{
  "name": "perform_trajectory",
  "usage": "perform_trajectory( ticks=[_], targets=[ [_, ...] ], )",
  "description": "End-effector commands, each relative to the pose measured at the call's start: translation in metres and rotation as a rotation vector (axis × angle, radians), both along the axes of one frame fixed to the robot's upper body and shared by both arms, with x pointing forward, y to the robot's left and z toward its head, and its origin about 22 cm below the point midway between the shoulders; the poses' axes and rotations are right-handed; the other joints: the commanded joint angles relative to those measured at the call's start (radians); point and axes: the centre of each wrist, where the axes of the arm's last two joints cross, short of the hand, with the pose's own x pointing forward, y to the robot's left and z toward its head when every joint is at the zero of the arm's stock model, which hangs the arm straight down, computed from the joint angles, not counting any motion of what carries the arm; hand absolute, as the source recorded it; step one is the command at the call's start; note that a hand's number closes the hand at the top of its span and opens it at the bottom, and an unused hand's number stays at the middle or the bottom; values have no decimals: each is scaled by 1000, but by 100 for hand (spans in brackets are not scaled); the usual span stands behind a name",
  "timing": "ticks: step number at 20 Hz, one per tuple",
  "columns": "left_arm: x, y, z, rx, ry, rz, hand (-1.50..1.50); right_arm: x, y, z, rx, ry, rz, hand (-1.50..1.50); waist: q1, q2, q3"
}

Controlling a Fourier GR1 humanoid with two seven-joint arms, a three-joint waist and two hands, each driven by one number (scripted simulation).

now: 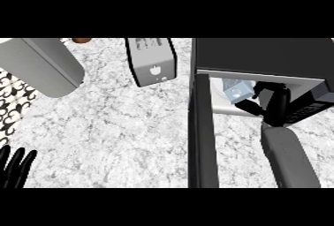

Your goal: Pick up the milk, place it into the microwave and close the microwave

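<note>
1. Counter: white-grey marbled top, filling most of the view.
2. Microwave: far right, with a dark top and a pale cavity open toward the near side. Its control panel sits at the right of the opening.
3. Microwave door: swung fully open and seen edge-on as a dark slab. It runs from the cavity's left side toward the near edge.
4. Milk carton: pale blue and tilted. It is inside the cavity, in the left half, just behind the door's hinge line.
5. Right hand: black, reaching into the cavity from the near side. Its fingers are curled against the carton's near-right side, with another part of the hand at the carton's far-right, so it is gripping the carton. The grey right forearm rises from the lower edge, just right of the open door.
6. Left hand: at the near-left corner with fingers straight and pointing up. It is open, holds nothing, and is well apart from the microwave.
7. Grey appliance: far centre, left of the microwave and apart from it. The type is unclear.
8. Grey rounded box: far left, lying at an angle.
9. Brown object: a small sliver at the far edge, too little showing to name.
10. Black-and-white patterned surface: left edge, beyond the counter.
</note>
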Motion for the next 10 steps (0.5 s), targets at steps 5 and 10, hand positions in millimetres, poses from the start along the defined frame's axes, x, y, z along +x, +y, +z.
perform_trajectory(
  ticks=[5, 10],
  targets=[
    [10, -2, 0, 49, 9, -34, -150, 38, -5, 19, -139, 111, -161, -150, 85, 62, -10],
    [17, -7, 0, 58, 5, -47, -150, 65, 2, 37, -83, 279, -126, -150, 97, 70, -7]
  ],
)
